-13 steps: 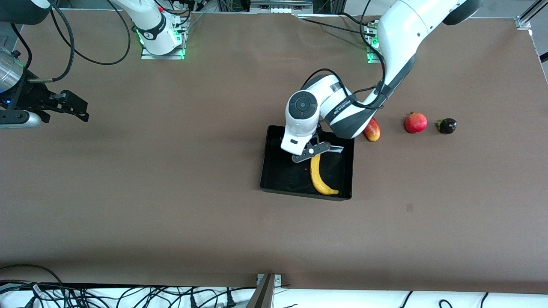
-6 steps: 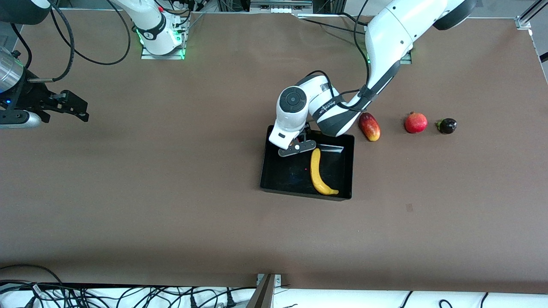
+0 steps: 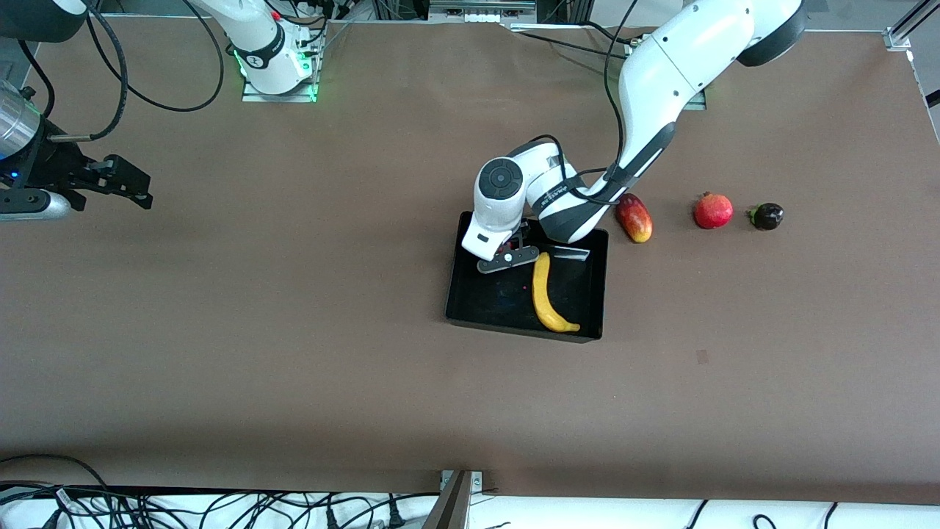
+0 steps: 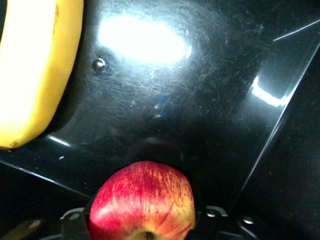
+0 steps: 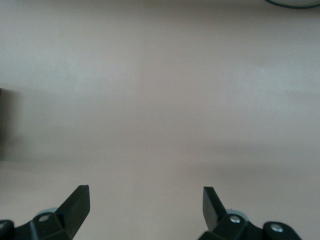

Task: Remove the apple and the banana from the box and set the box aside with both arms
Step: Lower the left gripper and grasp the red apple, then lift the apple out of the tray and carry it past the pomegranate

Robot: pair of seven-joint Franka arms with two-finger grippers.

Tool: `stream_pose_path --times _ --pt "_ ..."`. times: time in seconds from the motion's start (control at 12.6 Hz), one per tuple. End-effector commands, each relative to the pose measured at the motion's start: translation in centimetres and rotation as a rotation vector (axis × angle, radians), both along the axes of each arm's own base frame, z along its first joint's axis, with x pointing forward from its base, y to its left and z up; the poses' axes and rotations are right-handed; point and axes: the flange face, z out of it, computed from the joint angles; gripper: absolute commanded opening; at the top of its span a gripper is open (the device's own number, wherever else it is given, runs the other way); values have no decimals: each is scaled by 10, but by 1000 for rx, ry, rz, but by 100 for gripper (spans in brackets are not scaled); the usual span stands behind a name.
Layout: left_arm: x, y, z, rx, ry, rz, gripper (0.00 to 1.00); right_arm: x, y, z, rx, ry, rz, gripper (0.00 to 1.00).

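Observation:
My left gripper is closing on the small red-and-yellow apple, low in the black tray, in the corner nearest the arms' bases. The tray's glossy floor fills the left wrist view. The yellow banana lies in the tray beside the gripper, toward the left arm's end, and also shows in the left wrist view. I cannot tell whether the apple touches the floor. My right gripper waits open and empty over bare table at the right arm's end; its fingertips are wide apart.
A red-yellow mango, a red pomegranate and a small dark fruit lie in a row on the brown table beside the tray, toward the left arm's end. Cables hang along the table's near edge.
My left gripper has moved a little toward the right arm's end and lower, and is now closing on the apple. The right arm has not moved.

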Motion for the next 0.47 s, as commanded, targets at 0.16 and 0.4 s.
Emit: stream_pose_path --times 0.16,0.4 --pt "-1 -1 6 8 -23 22 0 1 -1 3 3 -5 -8 100" --pt "20 26 80 39 -17 81 0 1 -1 3 3 -5 -8 100"
